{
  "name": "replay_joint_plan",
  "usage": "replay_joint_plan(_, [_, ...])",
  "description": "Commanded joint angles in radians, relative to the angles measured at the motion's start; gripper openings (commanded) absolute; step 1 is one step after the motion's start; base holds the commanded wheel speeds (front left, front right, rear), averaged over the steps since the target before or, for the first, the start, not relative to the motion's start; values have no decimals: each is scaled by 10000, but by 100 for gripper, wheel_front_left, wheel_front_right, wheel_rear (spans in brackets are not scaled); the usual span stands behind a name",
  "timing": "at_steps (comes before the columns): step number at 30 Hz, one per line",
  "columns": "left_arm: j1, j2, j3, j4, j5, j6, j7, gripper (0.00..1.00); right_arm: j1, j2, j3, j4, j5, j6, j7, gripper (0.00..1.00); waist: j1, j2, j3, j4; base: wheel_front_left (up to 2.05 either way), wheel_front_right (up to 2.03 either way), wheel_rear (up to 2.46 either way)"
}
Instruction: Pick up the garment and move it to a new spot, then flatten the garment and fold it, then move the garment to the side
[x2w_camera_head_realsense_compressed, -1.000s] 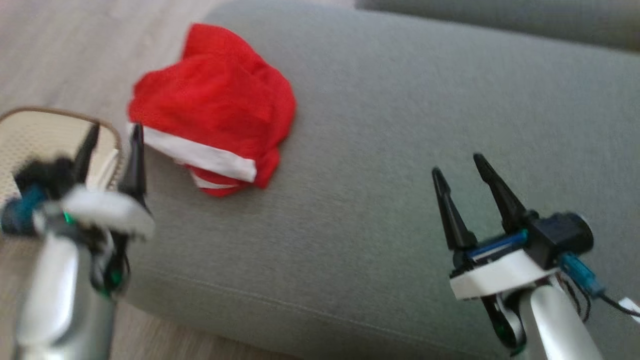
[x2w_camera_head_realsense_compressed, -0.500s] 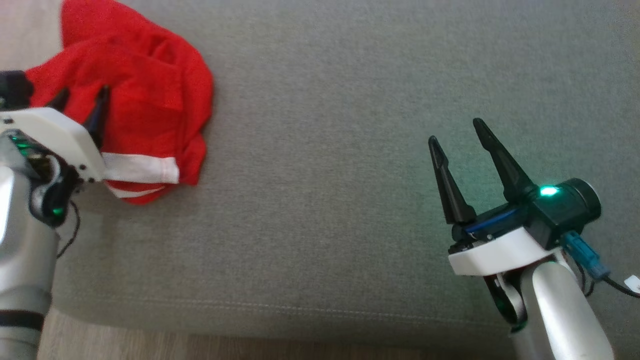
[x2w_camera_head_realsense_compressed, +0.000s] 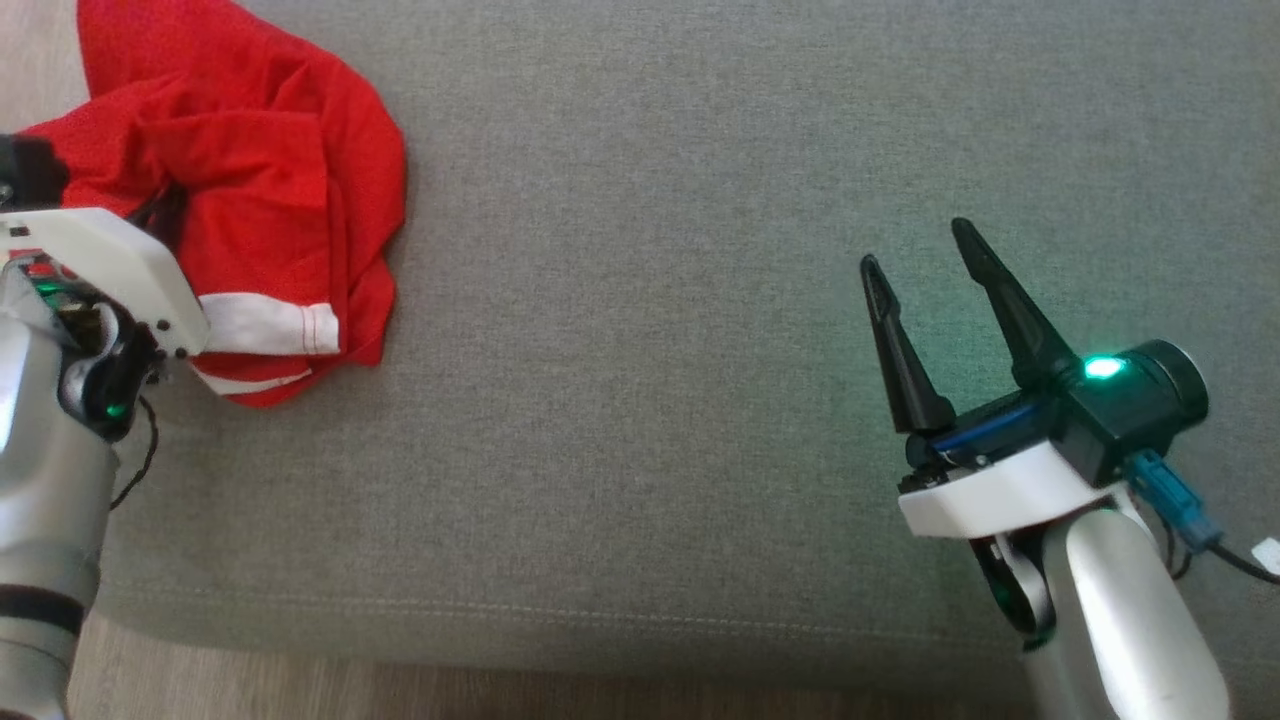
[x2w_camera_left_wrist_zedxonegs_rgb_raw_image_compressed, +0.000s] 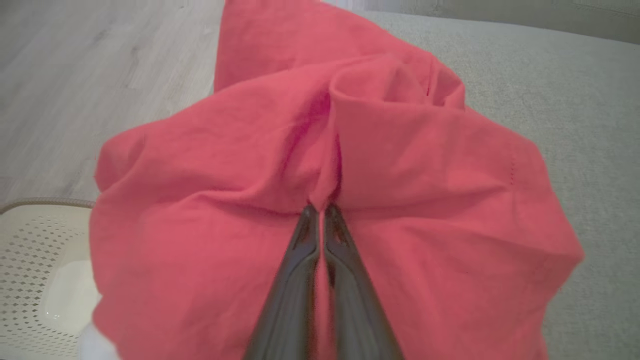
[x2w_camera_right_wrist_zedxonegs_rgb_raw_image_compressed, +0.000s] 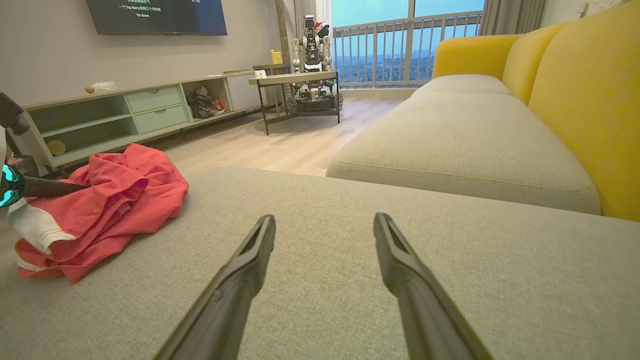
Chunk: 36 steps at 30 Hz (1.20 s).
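Observation:
The garment (x2w_camera_head_realsense_compressed: 270, 190) is a crumpled red piece with a white band, lying at the left end of the grey couch cushion (x2w_camera_head_realsense_compressed: 650, 350). My left gripper (x2w_camera_left_wrist_zedxonegs_rgb_raw_image_compressed: 321, 210) is shut on a fold of the red garment (x2w_camera_left_wrist_zedxonegs_rgb_raw_image_compressed: 400, 165), its fingertips pinching the cloth. From the right wrist view the same garment (x2w_camera_right_wrist_zedxonegs_rgb_raw_image_compressed: 105, 200) lies heaped at the left, with the left gripper's dark finger reaching into it. My right gripper (x2w_camera_head_realsense_compressed: 915, 245) stands open above the bare cushion, far to the garment's right, and in its own view my right gripper (x2w_camera_right_wrist_zedxonegs_rgb_raw_image_compressed: 325, 220) holds nothing between its fingers.
A pale perforated basket (x2w_camera_left_wrist_zedxonegs_rgb_raw_image_compressed: 35, 270) stands on the wooden floor (x2w_camera_left_wrist_zedxonegs_rgb_raw_image_compressed: 100, 75) beside the cushion's left end. Beyond lie a second grey seat (x2w_camera_right_wrist_zedxonegs_rgb_raw_image_compressed: 460, 135) with yellow backrests (x2w_camera_right_wrist_zedxonegs_rgb_raw_image_compressed: 585, 100), a low TV cabinet (x2w_camera_right_wrist_zedxonegs_rgb_raw_image_compressed: 115, 115) and a small table (x2w_camera_right_wrist_zedxonegs_rgb_raw_image_compressed: 300, 85).
The left gripper has closed on a fold of the garment, bunching the cloth around its tips. The head camera has shifted slightly; the right gripper stays open in much the same place.

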Motion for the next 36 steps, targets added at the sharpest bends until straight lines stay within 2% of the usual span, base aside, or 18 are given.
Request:
replay_joint_plan(1, [-483,688,254,-159,-56,14,-227,0,-257,22,262,-252,63,-2,5,100,-1,0,-54,27,0,0,0])
replay_joint_plan(10, [-523,907,383,-260,-195,59,-1928,0,-56,22,227,275,426,-2,-64,100,-1,0,-969,268,0,0,0])
replay_joint_plan(15, [-467,888,641,-807,-300,279,-2694,0,139,22,156,468,619,-2,-126,100,-1,0,-1591,477,0,0,0])
replay_joint_plan(20, [-216,670,942,-2002,-411,779,-3297,0,259,22,203,679,836,-2,-174,100,-1,0,-2156,575,0,0,0])
replay_joint_plan(25, [102,521,1104,-3367,-469,1120,-3482,0,351,22,196,778,985,-2,-204,100,-1,0,-2592,516,0,0,0])
replay_joint_plan(29, [450,194,1249,-4918,-862,1323,-3373,0,393,22,-424,874,1059,-2,-220,100,-1,0,-2961,354,0,0,0])
replay_joint_plan(36, [1116,-449,976,-7401,-1256,2002,-2589,0,217,22,-1068,683,1104,-2,-228,100,-1,0,-3351,-471,0,0,0])
